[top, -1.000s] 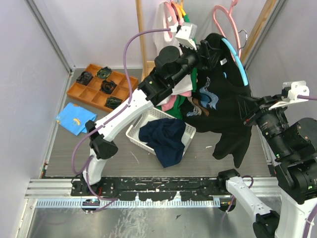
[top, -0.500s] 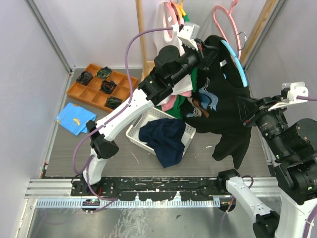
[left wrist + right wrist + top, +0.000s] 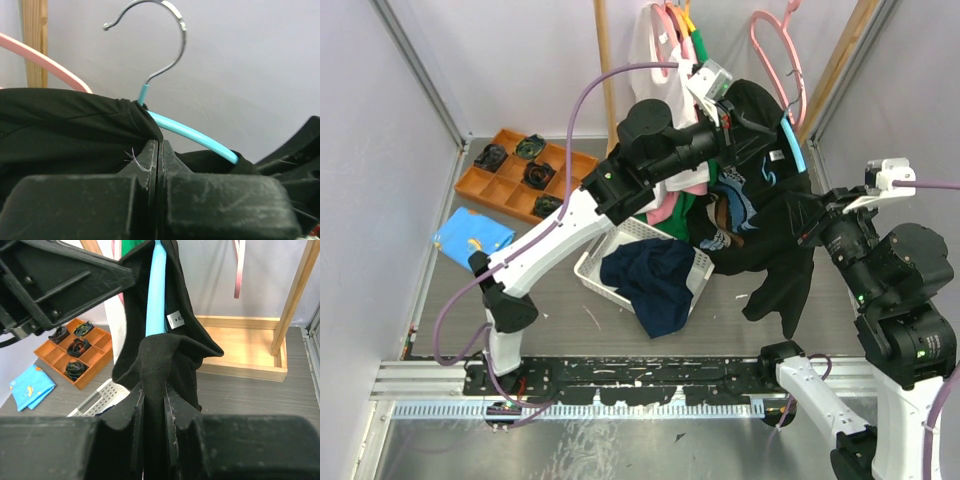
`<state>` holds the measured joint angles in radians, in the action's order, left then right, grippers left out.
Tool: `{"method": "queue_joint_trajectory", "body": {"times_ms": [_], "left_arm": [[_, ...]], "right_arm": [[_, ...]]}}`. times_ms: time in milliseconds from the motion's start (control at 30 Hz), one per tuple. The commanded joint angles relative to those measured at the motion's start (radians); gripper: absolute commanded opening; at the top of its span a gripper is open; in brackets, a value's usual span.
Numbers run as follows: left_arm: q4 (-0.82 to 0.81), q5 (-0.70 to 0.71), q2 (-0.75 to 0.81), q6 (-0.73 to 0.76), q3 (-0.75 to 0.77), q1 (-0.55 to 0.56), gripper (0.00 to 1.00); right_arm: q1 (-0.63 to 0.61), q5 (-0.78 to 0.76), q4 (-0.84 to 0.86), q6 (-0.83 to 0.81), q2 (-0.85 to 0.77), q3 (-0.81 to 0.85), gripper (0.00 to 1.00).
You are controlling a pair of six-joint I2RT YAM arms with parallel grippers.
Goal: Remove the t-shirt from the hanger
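Right of the basket (image 3: 592, 268), above the surface (image 3: 560, 310), the black t-shirt (image 3: 770, 230) hangs on the blue hanger (image 3: 793, 145). Its length runs from the collar at the top down to the hem near the right arm. On the left wrist view the hanger's hook points up and its blue arm slopes down to the right. The left claw (image 3: 158, 147) is clenched, its tips meeting against the cloth by the collar; whether any cloth is nipped cannot be told. The right claw (image 3: 154, 390), narrowly parted, grips a fold of the t-shirt.
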<state>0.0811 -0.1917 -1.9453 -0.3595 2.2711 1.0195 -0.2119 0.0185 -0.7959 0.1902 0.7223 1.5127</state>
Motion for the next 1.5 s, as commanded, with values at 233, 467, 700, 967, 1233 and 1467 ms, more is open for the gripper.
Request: {"method": "queue_joint_trajectory", "body": {"times_ms": [233,467,700,967,1233,1467], "left_arm": [[-0.01,0.022,0.113,0.162,-0.074,0.011,0.91],[-0.117,0.073,0.015,0.246,0.041,0.01,0.92],[-0.191,0.091,-0.064,0.249,0.087,0.011,0.84],[-0.178,0.103,-0.093,0.278,0.112,0.01,0.71],[-0.175,0.088,-0.096,0.272,0.117,0.011,0.47],[-0.147,0.068,-0.106,0.252,0.146,0.013,0.23]], "right_arm": [[0.003,-0.012,0.154,0.011,-0.02,0.007,0.01],[0.003,0.034,0.138,0.003,-0.02,0.009,0.01],[0.004,0.06,0.125,-0.012,-0.015,0.022,0.01],[0.004,0.084,0.119,-0.009,-0.021,0.021,0.01],[0.004,0.096,0.119,-0.009,-0.021,0.021,0.01],[0.003,0.109,0.118,-0.01,-0.014,0.035,0.01]]}}
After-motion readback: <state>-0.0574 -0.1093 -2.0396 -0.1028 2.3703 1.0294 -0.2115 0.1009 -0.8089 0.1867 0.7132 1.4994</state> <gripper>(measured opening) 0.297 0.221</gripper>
